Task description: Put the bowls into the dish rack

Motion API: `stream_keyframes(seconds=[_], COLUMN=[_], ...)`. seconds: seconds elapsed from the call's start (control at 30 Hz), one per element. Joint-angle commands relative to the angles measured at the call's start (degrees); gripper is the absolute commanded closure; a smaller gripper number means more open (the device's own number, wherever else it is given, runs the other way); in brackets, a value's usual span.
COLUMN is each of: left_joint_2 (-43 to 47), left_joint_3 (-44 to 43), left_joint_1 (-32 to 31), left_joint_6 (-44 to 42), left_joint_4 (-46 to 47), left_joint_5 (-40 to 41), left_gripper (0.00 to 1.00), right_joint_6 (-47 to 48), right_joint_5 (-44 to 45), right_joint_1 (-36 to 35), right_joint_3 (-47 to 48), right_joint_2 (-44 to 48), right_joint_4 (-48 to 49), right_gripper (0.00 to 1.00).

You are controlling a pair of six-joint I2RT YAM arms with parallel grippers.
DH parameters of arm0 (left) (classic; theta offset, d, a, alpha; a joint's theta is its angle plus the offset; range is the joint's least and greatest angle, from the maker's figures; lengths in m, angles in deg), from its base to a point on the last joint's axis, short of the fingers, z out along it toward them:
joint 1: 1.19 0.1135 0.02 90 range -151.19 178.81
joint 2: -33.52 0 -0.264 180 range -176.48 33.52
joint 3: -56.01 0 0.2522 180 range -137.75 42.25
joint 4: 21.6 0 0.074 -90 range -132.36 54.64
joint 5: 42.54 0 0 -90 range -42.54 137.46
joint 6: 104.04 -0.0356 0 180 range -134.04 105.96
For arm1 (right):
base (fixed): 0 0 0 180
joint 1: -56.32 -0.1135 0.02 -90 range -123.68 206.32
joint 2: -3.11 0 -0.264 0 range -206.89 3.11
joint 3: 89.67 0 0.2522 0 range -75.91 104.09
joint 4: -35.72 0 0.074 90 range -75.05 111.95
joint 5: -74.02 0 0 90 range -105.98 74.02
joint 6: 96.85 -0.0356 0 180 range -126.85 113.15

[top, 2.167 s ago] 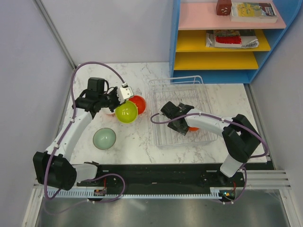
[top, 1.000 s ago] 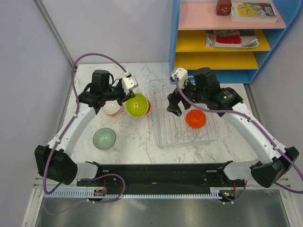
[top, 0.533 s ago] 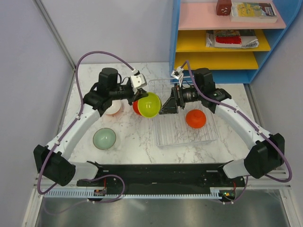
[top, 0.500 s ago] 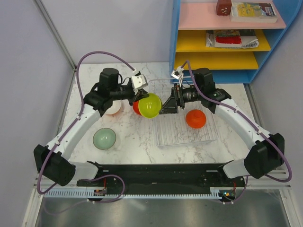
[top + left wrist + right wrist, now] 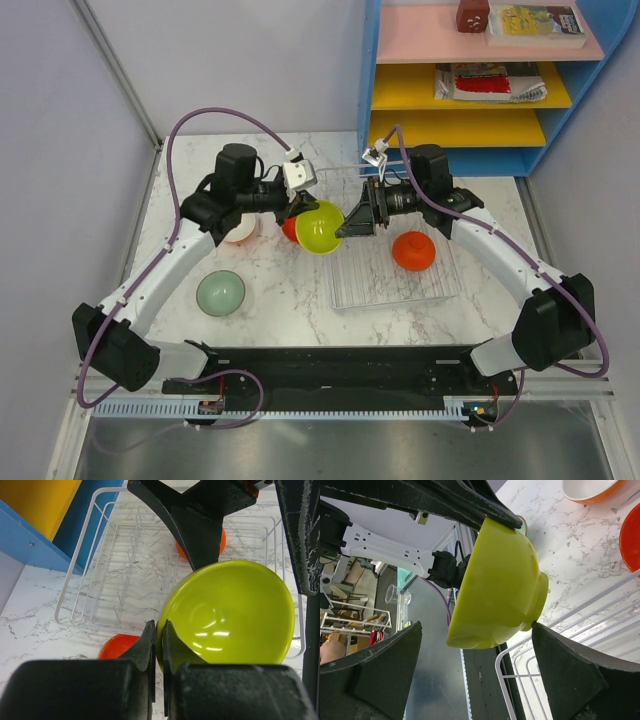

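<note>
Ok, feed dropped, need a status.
Left fingers shut on rim of yellow-green bowl. Right fingers open, straddling it. One orange bowl in dish rack.

White arms (image 5: 158,272), black joints (image 5: 237,166), purple cables (image 5: 215,109)

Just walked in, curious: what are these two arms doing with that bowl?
The left arm's end effector is shut on the rim of a glossy yellow-green plastic bowl, holding it beside the see-through wire dish rack. The right end effector is open, its fingers either side of that bowl, not gripping. One orange-red bowl sits in the rack; a pale sage-green bowl waits on the table.
</note>
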Motion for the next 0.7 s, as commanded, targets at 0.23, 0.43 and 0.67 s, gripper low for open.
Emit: stream_keyframes(seconds=[0.23, 0.43, 0.67], left_joint_2=[3.54, 3.19, 2.93], left_joint_3=[-2.49, -2.84, -3.02], left_joint_1=[-1.19, -1.45, -1.72], left_joint_6=[2.18, 2.18, 1.92], left_joint_4=[1.55, 1.55, 1.55], left_joint_5=[-3.52, -3.25, -2.37], left_gripper=[0.98, 0.98, 0.98], right_joint_6=[0.8, -3.93, -20.63], right_joint_5=[4.87, 0.57, -5.06], right_joint_1=[1.11, 1.64, 1.99], right_joint_3=[-0.63, -2.29, -7.31], right_joint_2=[0.12, -1.63, -3.92], right_joint_4=[2.58, 7.65, 25.76], right_gripper=[0.02, 0.02, 0.1])
